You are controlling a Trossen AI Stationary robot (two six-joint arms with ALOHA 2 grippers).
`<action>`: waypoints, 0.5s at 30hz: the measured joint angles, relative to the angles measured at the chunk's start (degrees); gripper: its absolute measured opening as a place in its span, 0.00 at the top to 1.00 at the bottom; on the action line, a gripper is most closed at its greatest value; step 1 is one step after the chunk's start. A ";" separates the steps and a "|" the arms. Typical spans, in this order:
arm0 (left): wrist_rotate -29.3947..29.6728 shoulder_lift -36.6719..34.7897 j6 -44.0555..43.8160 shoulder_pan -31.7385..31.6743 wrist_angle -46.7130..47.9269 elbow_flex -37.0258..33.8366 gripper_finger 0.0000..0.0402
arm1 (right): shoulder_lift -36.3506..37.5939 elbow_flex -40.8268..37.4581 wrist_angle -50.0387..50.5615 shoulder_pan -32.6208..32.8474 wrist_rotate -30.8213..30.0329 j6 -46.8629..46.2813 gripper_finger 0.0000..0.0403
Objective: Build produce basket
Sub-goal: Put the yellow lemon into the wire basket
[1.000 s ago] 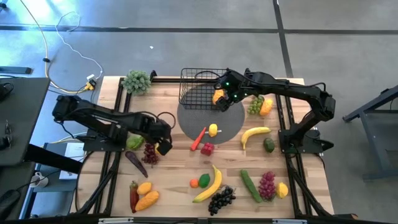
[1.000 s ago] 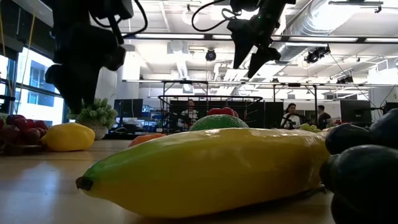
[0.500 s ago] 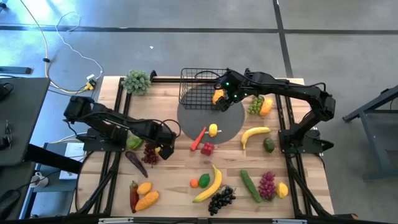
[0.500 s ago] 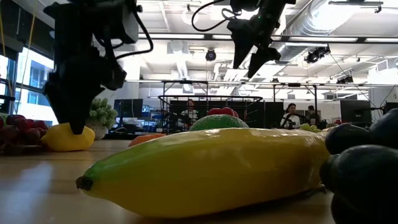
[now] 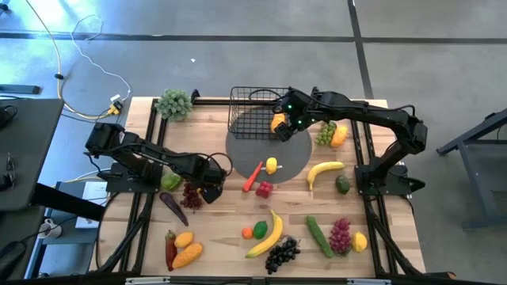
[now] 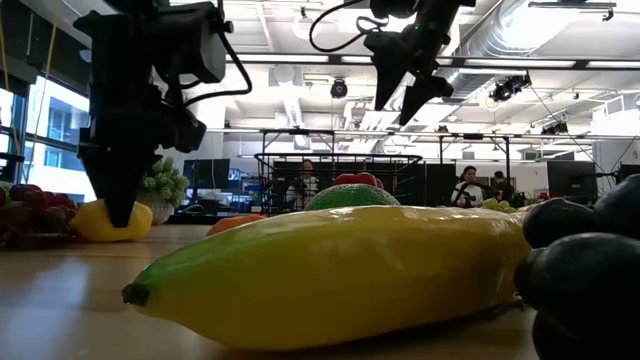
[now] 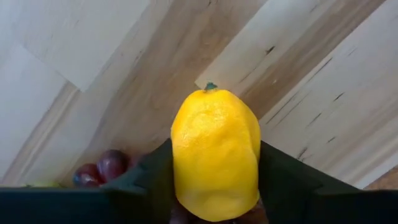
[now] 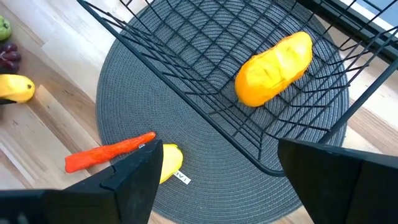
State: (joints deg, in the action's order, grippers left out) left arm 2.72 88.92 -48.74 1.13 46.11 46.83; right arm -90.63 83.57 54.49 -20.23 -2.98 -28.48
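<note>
no legible text — anywhere

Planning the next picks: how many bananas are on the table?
2 bananas: one right of the grey mat; the other near the front edge, beside the black grapes. Arms could hide more.

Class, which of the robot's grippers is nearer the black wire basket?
Right. The right gripper hangs open just above the basket; the left gripper is down around a lemon, well away.
</note>
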 joint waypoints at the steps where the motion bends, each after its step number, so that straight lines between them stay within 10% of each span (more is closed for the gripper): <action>1: 0.28 0.00 0.45 0.00 -0.05 0.00 0.62 | 0.00 0.00 0.12 0.00 0.02 -0.04 0.26; 15: 6.99 -7.24 8.61 -2.14 0.09 6.14 0.66 | -0.02 0.02 0.58 0.67 7.03 -5.39 0.26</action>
State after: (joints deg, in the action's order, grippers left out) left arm 9.71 81.68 -40.13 -1.02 46.20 52.97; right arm -90.65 83.59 55.07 -19.56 4.05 -33.87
